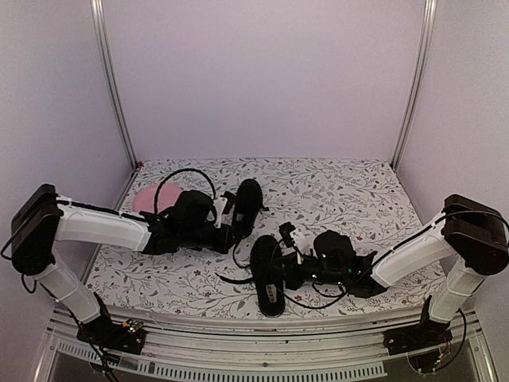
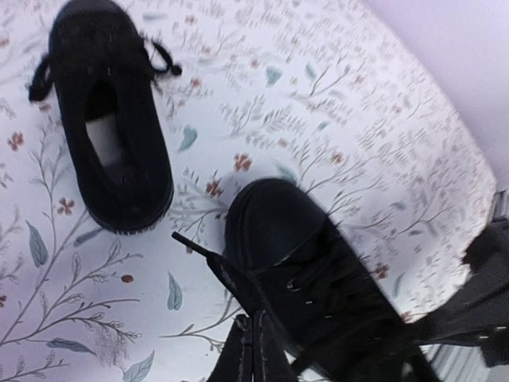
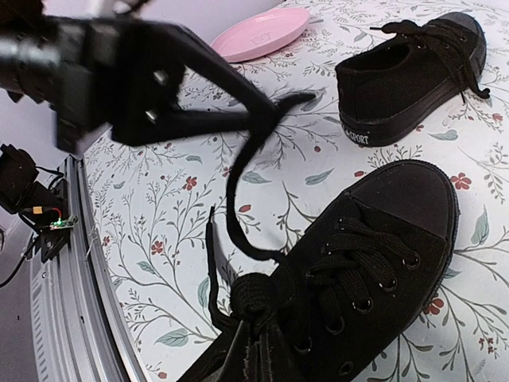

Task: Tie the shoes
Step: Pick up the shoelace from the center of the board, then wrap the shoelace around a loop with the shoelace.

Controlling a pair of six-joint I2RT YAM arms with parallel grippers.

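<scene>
The only writing that can be read is a small white print (image 3: 367,135) on the heel band of the far shoe (image 3: 402,76), in the upper right of the right wrist view. It ends in "SPORT", and the mark before those letters is too small to make out. A pale patch (image 2: 103,139) lies on this shoe's insole in the upper left of the left wrist view. The near shoe (image 1: 268,278) shows a similar one at lower centre of the top view. Neither patch is legible.
</scene>
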